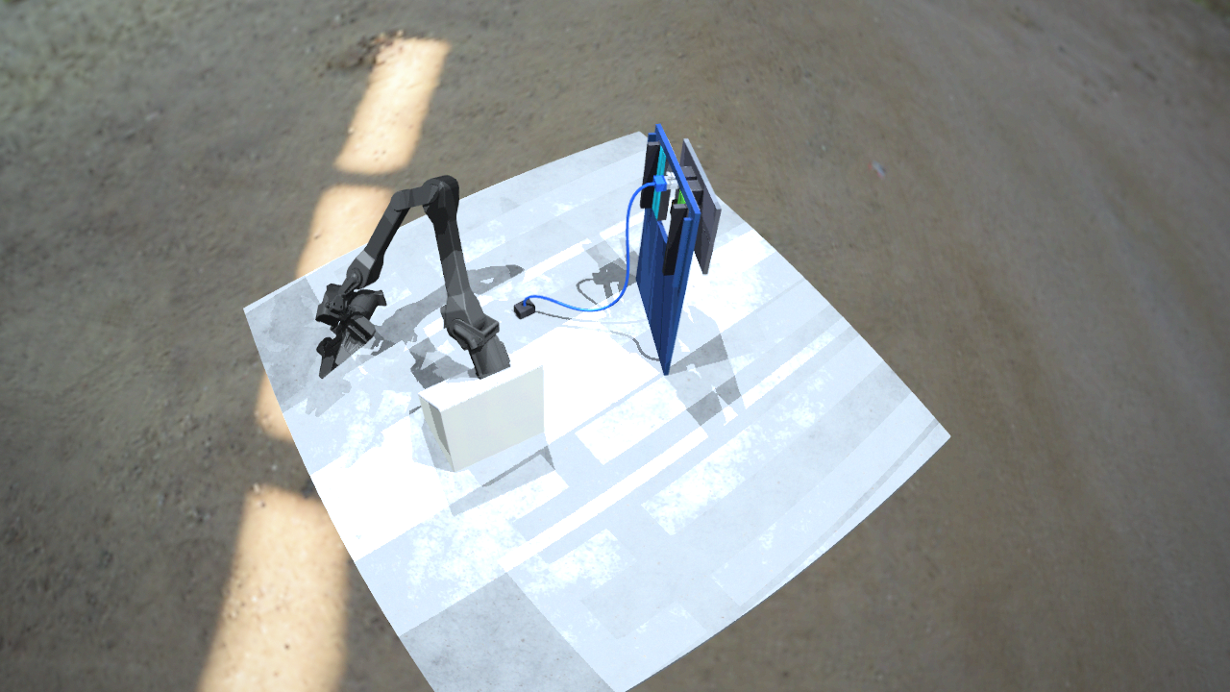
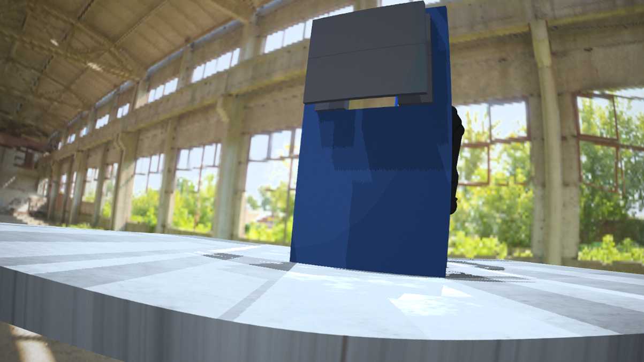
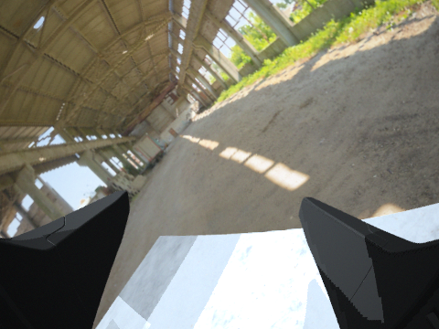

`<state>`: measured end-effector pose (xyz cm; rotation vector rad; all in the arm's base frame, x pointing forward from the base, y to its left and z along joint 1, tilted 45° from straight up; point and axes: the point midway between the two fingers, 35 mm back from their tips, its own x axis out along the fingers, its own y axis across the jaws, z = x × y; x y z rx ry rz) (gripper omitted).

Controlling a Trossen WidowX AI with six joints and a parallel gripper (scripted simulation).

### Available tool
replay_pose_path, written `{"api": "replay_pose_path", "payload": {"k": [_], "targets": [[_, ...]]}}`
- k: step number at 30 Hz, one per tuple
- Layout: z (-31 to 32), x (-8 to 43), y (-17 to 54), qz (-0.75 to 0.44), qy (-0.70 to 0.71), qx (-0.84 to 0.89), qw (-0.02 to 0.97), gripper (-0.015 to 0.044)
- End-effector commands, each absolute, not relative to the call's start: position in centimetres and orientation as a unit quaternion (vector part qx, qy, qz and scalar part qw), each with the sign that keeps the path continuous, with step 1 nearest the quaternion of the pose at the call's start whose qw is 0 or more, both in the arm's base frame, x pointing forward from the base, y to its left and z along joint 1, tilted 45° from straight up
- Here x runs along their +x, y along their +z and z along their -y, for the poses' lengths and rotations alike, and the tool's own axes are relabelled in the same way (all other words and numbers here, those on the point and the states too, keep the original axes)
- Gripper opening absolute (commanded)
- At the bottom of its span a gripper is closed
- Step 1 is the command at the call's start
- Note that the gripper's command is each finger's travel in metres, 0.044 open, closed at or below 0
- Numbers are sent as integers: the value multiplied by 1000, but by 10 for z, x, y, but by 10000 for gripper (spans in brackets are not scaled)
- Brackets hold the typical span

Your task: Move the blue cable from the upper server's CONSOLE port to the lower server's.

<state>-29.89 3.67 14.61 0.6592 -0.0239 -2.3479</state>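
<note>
Ground, top view: bare earth with sunlit patches is surrounding a pale worktop (image 1: 730, 481) (image 2: 367, 322) (image 3: 256, 279).
Plug, top view: the blue plug (image 1: 660, 182) is sitting high at the face of the blue stand (image 1: 653, 275) (image 2: 373, 211), well apart from the claw (image 1: 353, 337) (image 3: 218, 205), towards the picture's upper right, beyond the single black arm's (image 1: 451, 249) (image 2: 457, 161) elbow.
Plug's long axis, top view: it is seemingly running into the stand's face, so the claw is probably needing a wide turn before approaching.
Plug's look, top view: it is showing as a small, bright blue block beside something white; its tab and the port labels are staying too small to read.
Cable, top view: the blue cable (image 1: 628, 249) is curving down from the plug to a small black box (image 1: 525, 310).
Stand, exterior view: its back and the grey panels (image 2: 365, 53) are hiding the plug, while part of the arm is showing past one edge.
Claw, wrist view: its two black fingers are standing wide apart, gripping nothing, and facing the worktop's edge and the ground; the plug is lying out of sight.
</note>
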Motion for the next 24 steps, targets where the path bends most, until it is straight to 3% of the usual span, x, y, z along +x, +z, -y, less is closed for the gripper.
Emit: {"api": "replay_pose_path", "payload": {"k": [1,6,14,24], "targets": [[-39,-298,146,6,-906,254,340,374],[-98,-284,148,32,-938,269,215,243],[-196,-230,155,207,-944,253,-36,239],[-285,-107,169,414,-834,110,-347,239]]}}
